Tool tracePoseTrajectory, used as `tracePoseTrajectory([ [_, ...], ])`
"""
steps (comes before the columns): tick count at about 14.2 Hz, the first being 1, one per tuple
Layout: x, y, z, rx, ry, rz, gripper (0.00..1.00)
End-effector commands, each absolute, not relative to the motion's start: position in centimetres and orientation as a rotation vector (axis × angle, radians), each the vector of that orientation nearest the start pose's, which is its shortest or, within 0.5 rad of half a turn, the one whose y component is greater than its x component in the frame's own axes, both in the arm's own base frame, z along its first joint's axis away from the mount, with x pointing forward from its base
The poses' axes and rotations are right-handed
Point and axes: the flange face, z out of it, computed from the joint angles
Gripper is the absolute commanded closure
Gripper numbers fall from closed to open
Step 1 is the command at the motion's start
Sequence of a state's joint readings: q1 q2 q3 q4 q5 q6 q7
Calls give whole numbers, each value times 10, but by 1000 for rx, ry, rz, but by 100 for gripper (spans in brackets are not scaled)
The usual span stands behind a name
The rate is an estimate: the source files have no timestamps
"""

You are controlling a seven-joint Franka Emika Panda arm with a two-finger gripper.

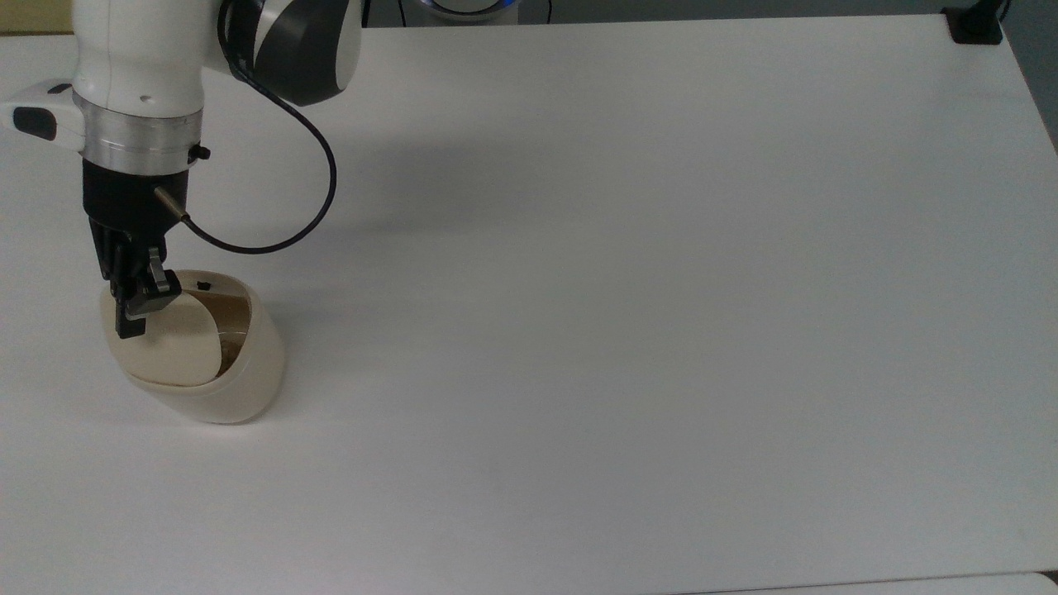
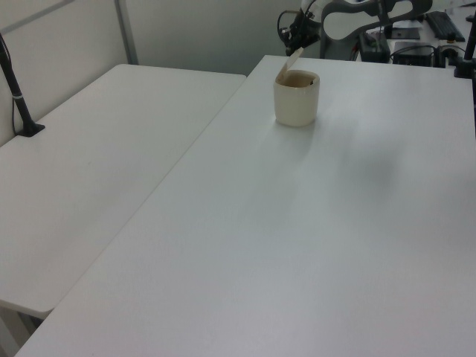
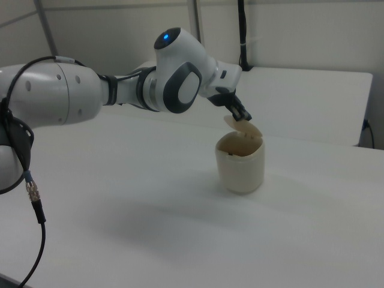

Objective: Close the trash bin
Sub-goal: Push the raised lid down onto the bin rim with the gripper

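Note:
The cream trash bin stands near the top view's left edge. Its lid is tilted partway down over the opening, leaving a gap on the top view's right where the inside shows. A small black latch mark sits on the rim. My gripper is shut and presses on the upper side of the lid near its raised edge. In the left view the bin is at the far end of the table with the lid slanted under the gripper. The right view shows the gripper on the lid above the bin.
A black cable loops from my wrist over the table behind the bin. A black clamp sits at the top view's far right corner. In the left view a second white table adjoins on the left, with a black post.

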State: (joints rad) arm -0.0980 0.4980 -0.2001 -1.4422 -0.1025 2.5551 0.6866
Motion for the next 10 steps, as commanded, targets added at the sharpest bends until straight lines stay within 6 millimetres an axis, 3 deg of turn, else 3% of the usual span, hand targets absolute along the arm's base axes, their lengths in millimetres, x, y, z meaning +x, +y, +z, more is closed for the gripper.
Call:
tracePoseTrajectory([
  [1, 700, -183, 479, -2810, 1194, -974, 100],
  [4, 688, -179, 470, -2882, 1117, -908, 100],
  [10, 683, -172, 445, -2966, 1057, -821, 100],
])
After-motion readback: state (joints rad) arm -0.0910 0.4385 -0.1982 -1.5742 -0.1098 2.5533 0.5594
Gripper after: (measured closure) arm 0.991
